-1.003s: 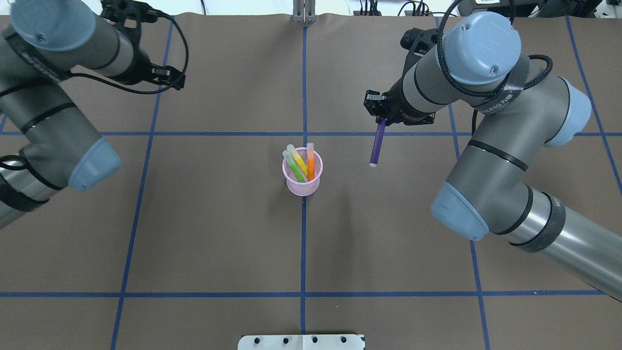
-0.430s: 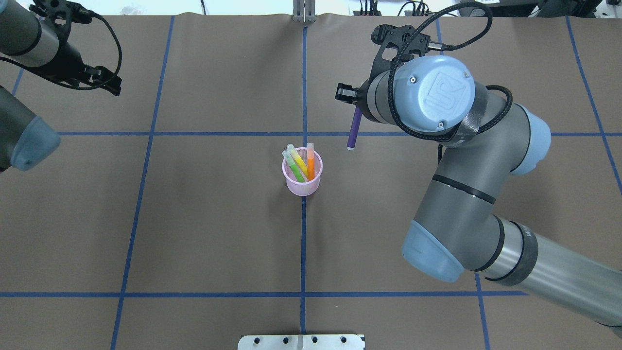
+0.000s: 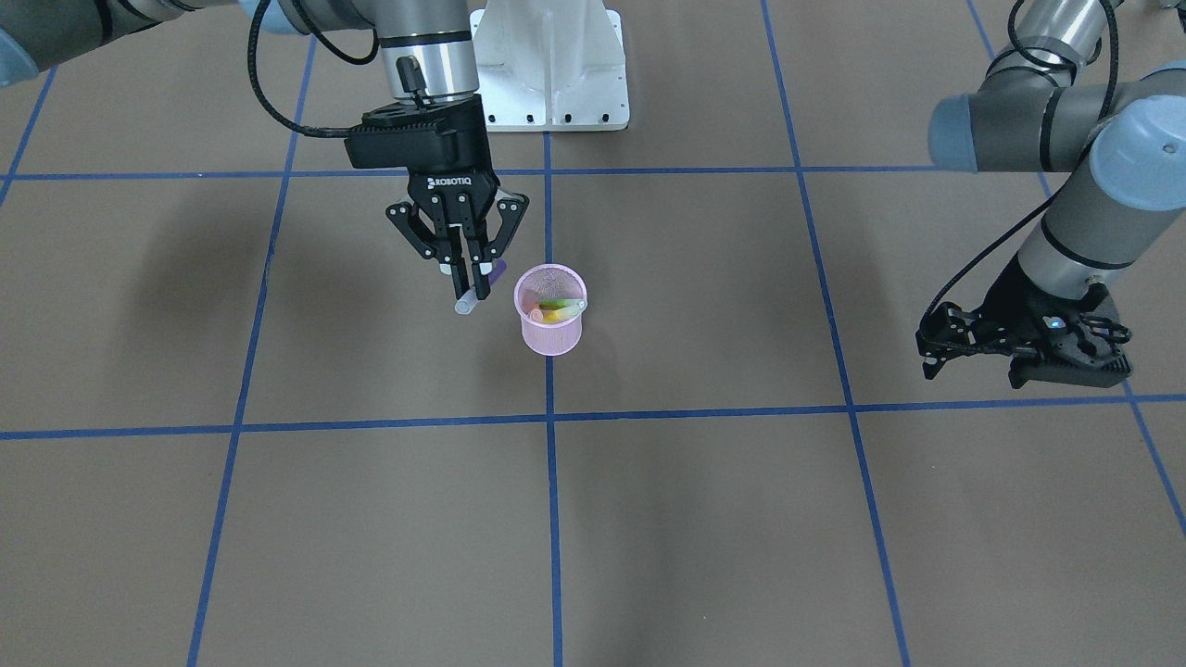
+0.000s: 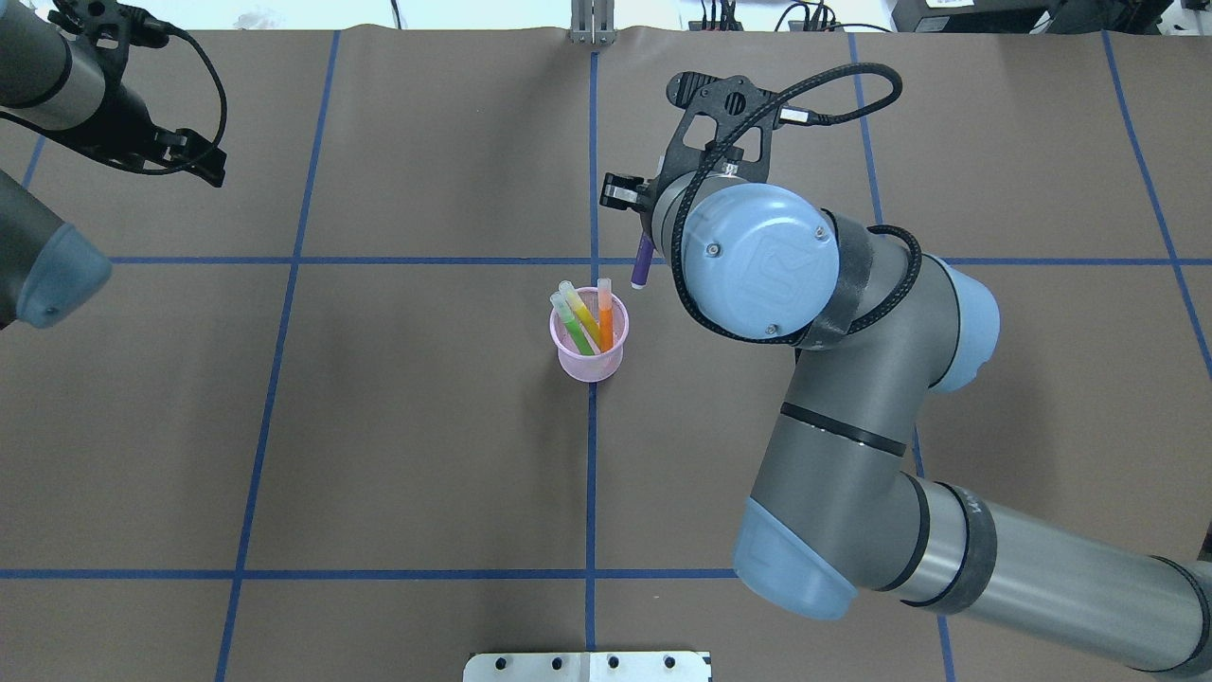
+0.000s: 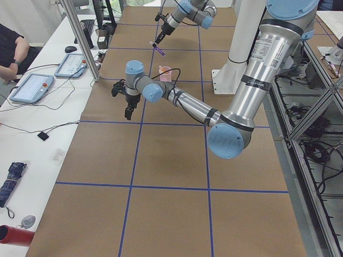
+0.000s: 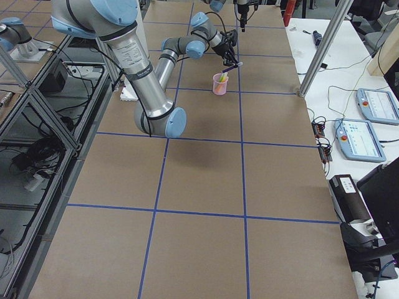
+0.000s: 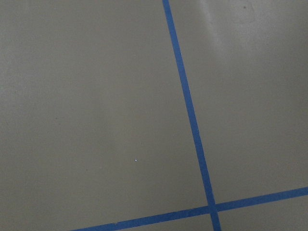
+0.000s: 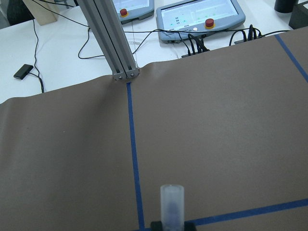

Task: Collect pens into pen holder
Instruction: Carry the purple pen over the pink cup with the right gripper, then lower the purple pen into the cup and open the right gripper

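Note:
The pink mesh pen holder (image 4: 587, 365) (image 3: 550, 335) stands at the table's middle on the blue centre line. A green pen (image 4: 576, 333), a yellow pen (image 4: 581, 311) and an orange pen (image 4: 605, 320) lean inside it. My right gripper (image 3: 471, 278) hangs just beside the holder's rim, shut on the purple pen (image 4: 642, 267), which is tilted with its purple end (image 3: 464, 304) (image 8: 172, 201) lowest. In the overhead view the right wrist hides most of this gripper. My left gripper (image 3: 929, 350) (image 4: 216, 167) is far off at the table's left side, open and holding nothing.
The robot's white base (image 3: 547, 65) sits behind the holder. A metal post (image 4: 592, 28) stands at the far edge and a metal plate (image 4: 587, 666) at the near edge. Control panels (image 8: 199, 14) and cables lie beyond the table. A person (image 5: 10, 48) sits at the side desk.
My right arm has swung left with the purple pen, from well right of the holder to just beside its rim. The left arm has pulled back toward the left edge.

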